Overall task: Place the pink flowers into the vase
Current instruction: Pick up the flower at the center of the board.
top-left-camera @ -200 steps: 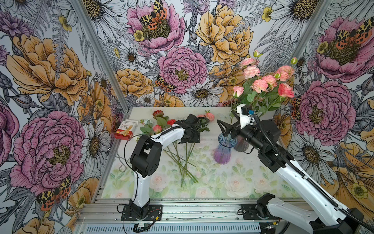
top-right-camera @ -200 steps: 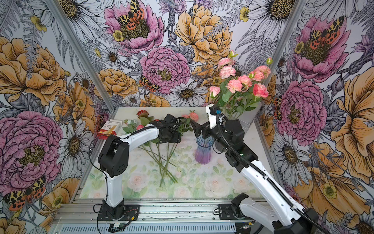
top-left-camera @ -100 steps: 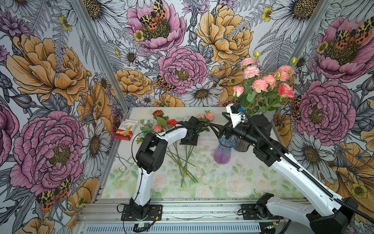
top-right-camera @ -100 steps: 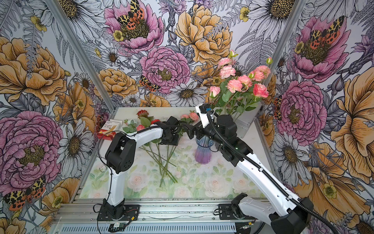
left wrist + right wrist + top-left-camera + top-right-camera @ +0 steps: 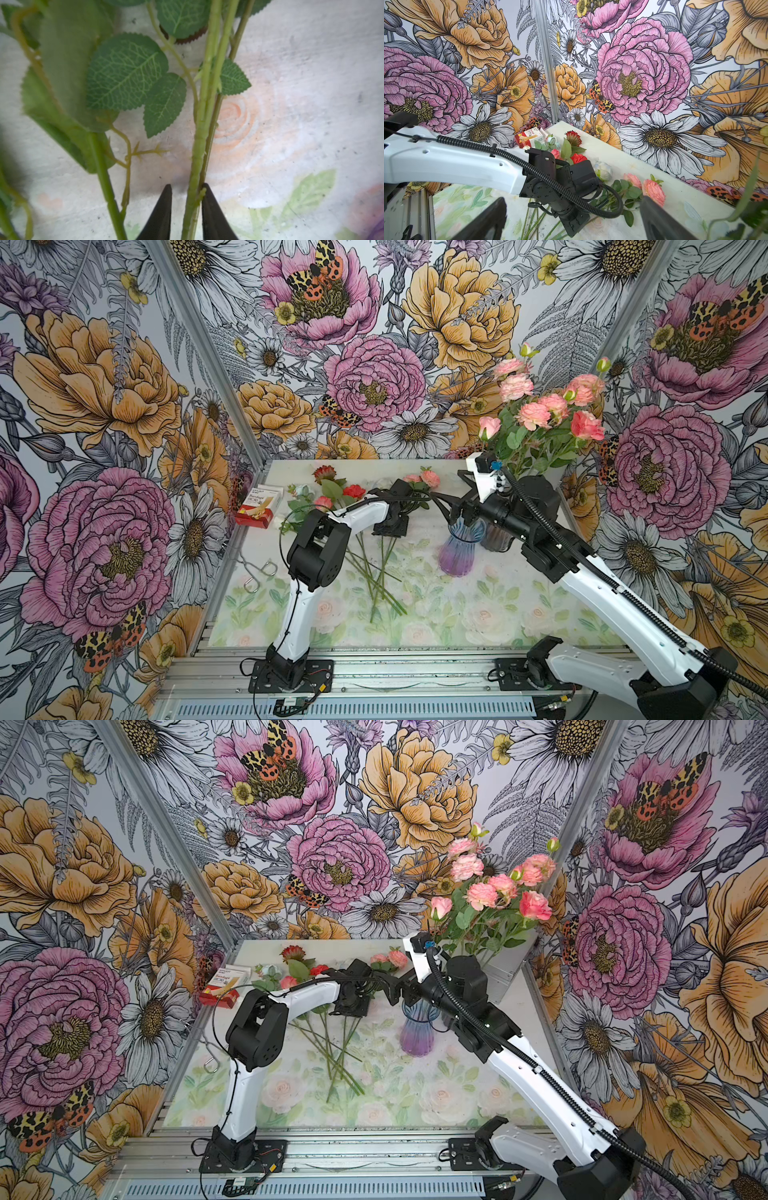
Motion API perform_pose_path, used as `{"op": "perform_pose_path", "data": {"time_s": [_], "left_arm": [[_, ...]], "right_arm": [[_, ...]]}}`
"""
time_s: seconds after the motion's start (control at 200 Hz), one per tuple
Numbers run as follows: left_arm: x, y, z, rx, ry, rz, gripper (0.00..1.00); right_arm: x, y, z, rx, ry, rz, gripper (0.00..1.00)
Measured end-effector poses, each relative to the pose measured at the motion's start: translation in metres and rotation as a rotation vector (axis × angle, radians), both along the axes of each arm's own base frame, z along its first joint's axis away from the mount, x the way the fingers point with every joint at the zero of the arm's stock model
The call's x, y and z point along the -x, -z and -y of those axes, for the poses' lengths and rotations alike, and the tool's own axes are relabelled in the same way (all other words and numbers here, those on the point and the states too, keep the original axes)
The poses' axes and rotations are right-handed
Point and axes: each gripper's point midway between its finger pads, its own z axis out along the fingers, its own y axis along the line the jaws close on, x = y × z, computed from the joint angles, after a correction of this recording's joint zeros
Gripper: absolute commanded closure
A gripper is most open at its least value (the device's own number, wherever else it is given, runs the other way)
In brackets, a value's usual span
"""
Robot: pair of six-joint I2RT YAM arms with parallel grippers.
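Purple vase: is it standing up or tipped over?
Standing up. The purple vase sits on its base, wavy mouth facing up.

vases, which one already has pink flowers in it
The smoky brown vase, half hidden behind the right arm, holds the pink flowers; the blue-purple vase beside it looks empty.

Red-and-white box (image 5: 259,506) at the far left edge of the worktop (image 5: 540,614): top face reads "Bandage" in a top view. The smaller print above and below that word is too small to read.
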Motion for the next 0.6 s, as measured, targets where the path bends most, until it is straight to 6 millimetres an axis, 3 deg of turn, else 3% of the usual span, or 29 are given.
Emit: {"op": "perform_pose_path", "data": {"time_s": [0.285, 0.4, 0.6], "left_arm": [[-0.004, -0.005, 0.003, 0.007, 0.007, 0.014, 0.90], [-0.008, -0.011, 0.006, 0.017, 0.005, 0.028, 1.00], [-0.011, -0.017, 0.007, 0.025, 0.010, 0.043, 1.00]], "right_arm": [[-0.002, 0.004, -0.002, -0.001, 0.001, -0.018, 0.01], [-0.003, 0.006, -0.002, -0.005, 0.002, -0.026, 0.01], [-0.003, 0.007, -0.002, -0.007, 0.003, -0.034, 0.01]]}}
